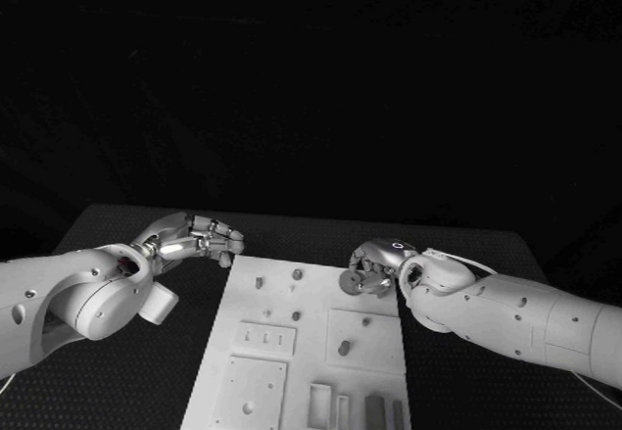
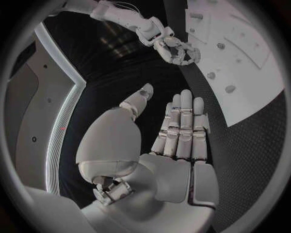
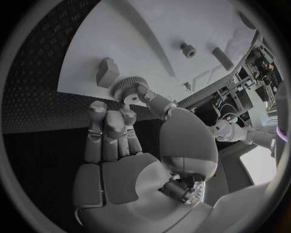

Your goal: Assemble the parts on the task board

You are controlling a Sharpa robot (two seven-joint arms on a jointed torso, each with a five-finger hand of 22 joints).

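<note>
White task board (image 1: pixel 308 372) lying along the middle of the black desk (image 1: pixel 140 234), carrying small pegs at its far end, raised square plates mid-board and upright grey blocks (image 1: pixel 375 416) at its near end. Right robot hand (image 1: pixel 374 268), over the board's far right edge, pinches a small toothed gear (image 3: pixel 126 89) between thumb and fingertips just above the surface. Left robot hand (image 1: pixel 197 239) hovers beside the far left corner, fingers extended together, holding nothing

One task board (image 1: pixel 243 407), one gear (image 1: pixel 349 282), two hands
</note>
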